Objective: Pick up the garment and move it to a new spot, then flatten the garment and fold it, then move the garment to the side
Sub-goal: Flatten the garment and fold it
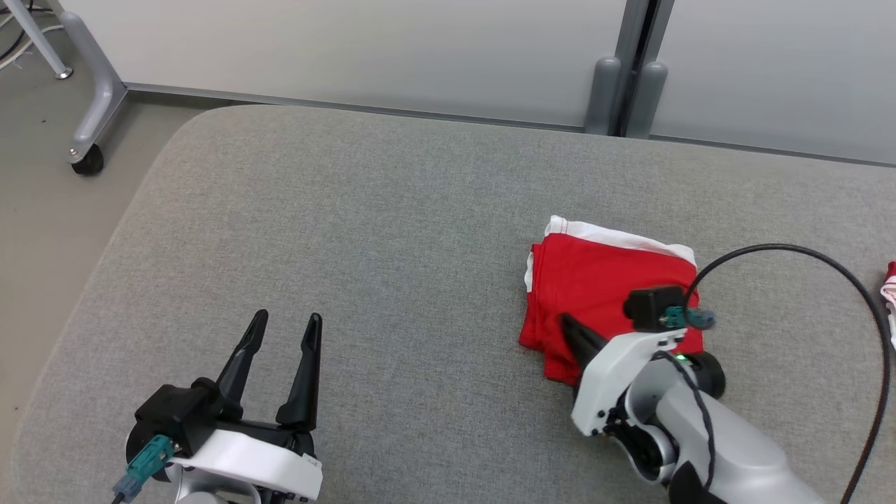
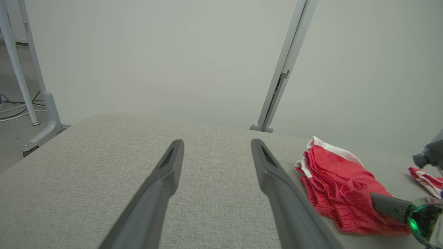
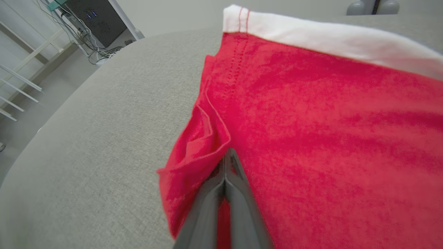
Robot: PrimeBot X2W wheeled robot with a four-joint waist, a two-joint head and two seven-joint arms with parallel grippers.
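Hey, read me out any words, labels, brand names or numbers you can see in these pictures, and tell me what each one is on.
No text here can be read.
On the white casing behind the left gripper, small dark marks: too small to read.
On the red garment with its white band: no print or label visible.
On the dark box with blue lights in the background: blurred, nothing legible.

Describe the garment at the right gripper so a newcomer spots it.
On the right half of the grey surface lies a folded red garment with a white band on its far edge. Unlike the striped cloth at the far right, it has the right gripper shut on its near edge.
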